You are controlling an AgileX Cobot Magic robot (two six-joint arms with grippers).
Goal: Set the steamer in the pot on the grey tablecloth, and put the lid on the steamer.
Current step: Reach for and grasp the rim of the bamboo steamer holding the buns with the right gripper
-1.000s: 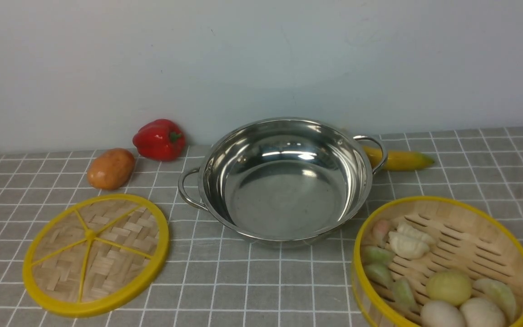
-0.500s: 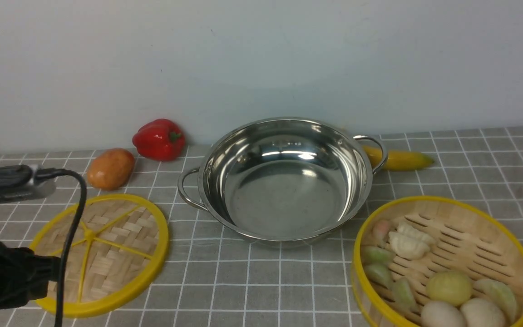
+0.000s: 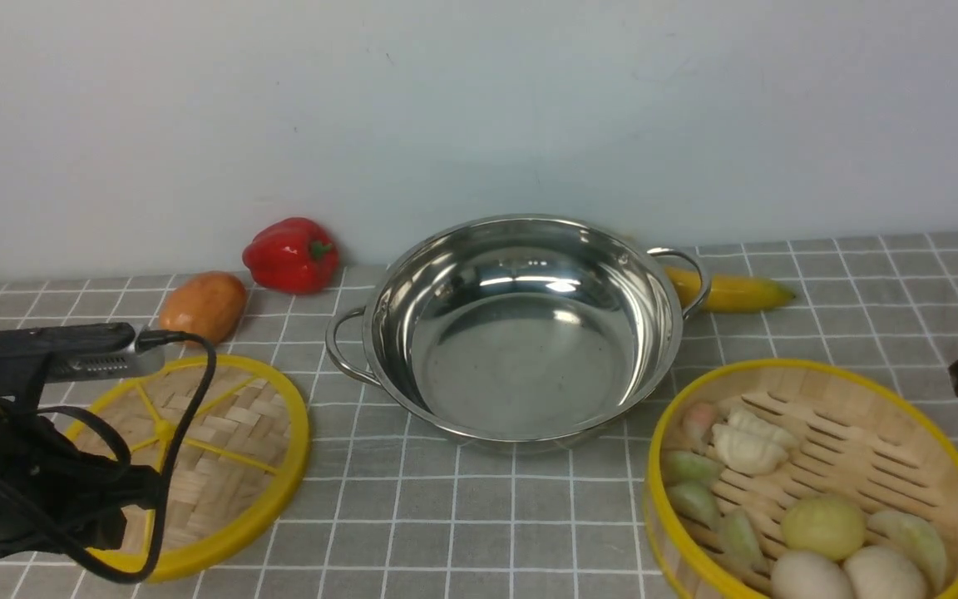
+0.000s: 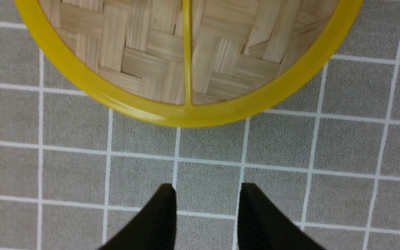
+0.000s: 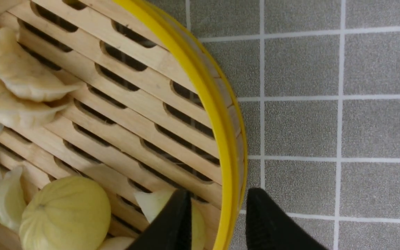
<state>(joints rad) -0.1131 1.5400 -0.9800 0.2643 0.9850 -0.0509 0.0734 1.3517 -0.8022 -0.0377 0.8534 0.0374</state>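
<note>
Early stage, no step finished. Grey tablecloth (image 3: 479,516) across the whole worktop. Pot (image 3: 520,366) at centre frame, empty. Steamer (image 3: 812,363) at lower right on the cloth, loaded with dumplings (image 3: 745,449), not yet in the pot. Lid (image 3: 196,449) flat at lower left, to go on last. Left hand (image 4: 207,189) spread, empty, just short of the lid's rim. Right hand (image 5: 217,192) spread astride the steamer's rim, not pinching. Potato (image 3: 203,308), pepper (image 3: 292,254) and banana (image 3: 733,291) along the back, seemingly clear of the route.
</note>
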